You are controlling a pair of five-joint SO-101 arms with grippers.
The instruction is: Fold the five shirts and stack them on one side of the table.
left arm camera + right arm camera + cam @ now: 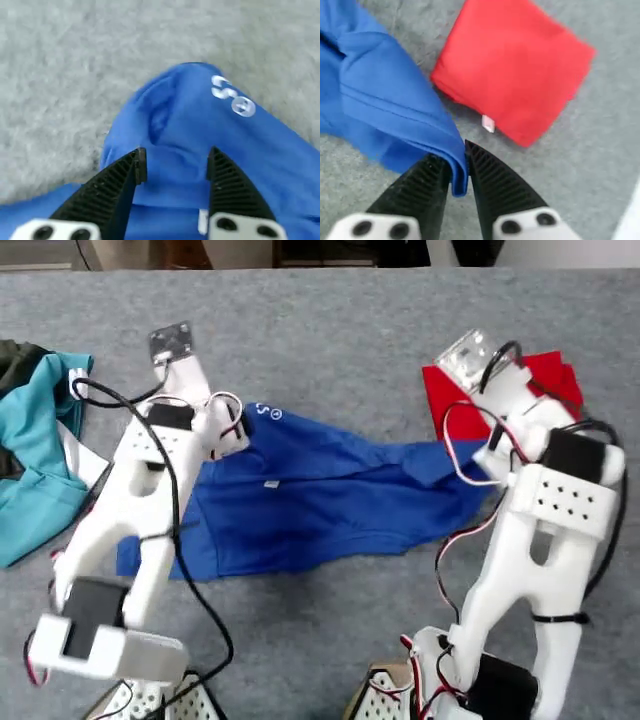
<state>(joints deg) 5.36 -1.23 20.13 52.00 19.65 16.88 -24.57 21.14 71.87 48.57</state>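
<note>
Overhead, the whole spread of the blue shirt is given: it lies crumpled across the middle of the grey tabletop. The left arm is laid over its collar end and the right arm over its opposite end. A folded red shirt lies just past that opposite end, partly covered by the right arm. A teal shirt is bunched beyond the collar end, apart from the blue shirt, with a dark garment touching it.

From the left wrist, the grip is shown close up. The left jaws are held moderately apart, and a raised fold of the blue shirt, just short of its white lettering, lies between them. Whether fabric is touched by either jaw cannot be told.

From the right wrist, the right jaws are seen closed narrowly on a hemmed edge of the blue shirt, which is pinched between them and drapes away to one side. The red shirt lies flat just beside that edge, clear of the jaws, and a small white tag is made out at its border.
</note>
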